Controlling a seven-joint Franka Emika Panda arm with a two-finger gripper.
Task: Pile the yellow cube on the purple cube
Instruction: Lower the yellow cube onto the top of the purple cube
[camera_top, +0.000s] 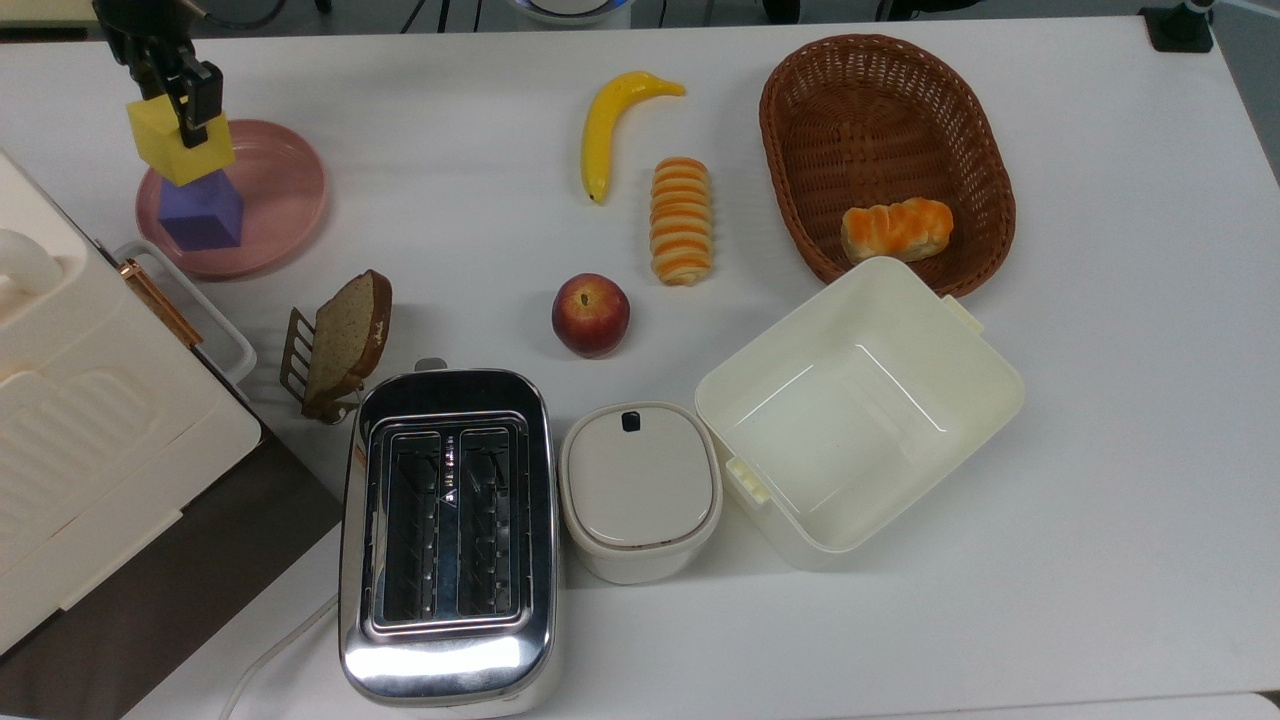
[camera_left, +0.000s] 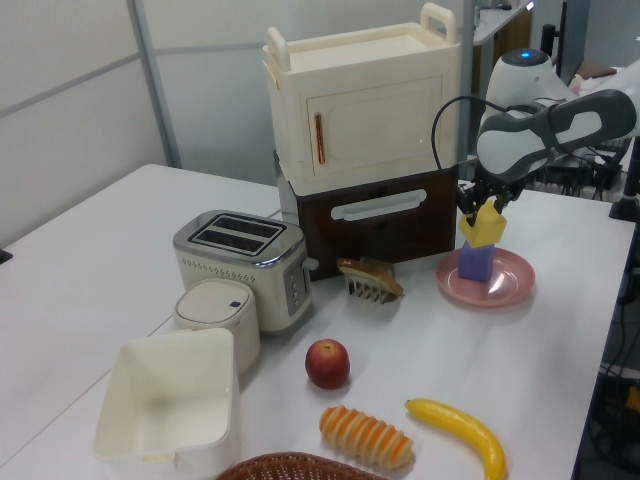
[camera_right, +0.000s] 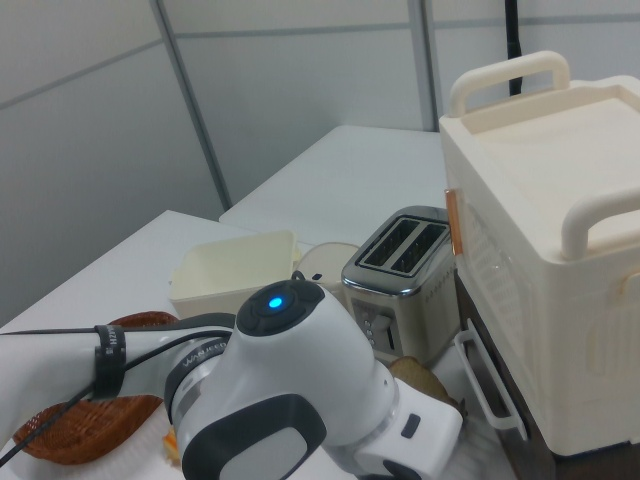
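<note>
The white table (camera_top: 1100, 450) carries everything, and the pink plate (camera_top: 285, 190) near its corner serves as the landmark. Beside the plate stands the cream cabinet (camera_left: 360, 110) on a dark base; the left view shows its door and handles, while the top view catches mostly its roof. In the right view the arm's white housing (camera_right: 300, 400) with a blue light fills the foreground, hiding the plate. The toaster (camera_top: 447, 530) sits well apart from the plate, past the bread slice (camera_top: 345, 340) in its rack. On the plate rests the purple cube (camera_top: 200, 212). Directly above it is the yellow cube (camera_top: 180, 150), tilted, its lower corner at the purple cube's top; whether they touch I cannot tell. The gripper (camera_top: 180, 95) is clamped on the yellow cube from above, with the fingers (camera_top: 196, 103) pressing its sides.
</note>
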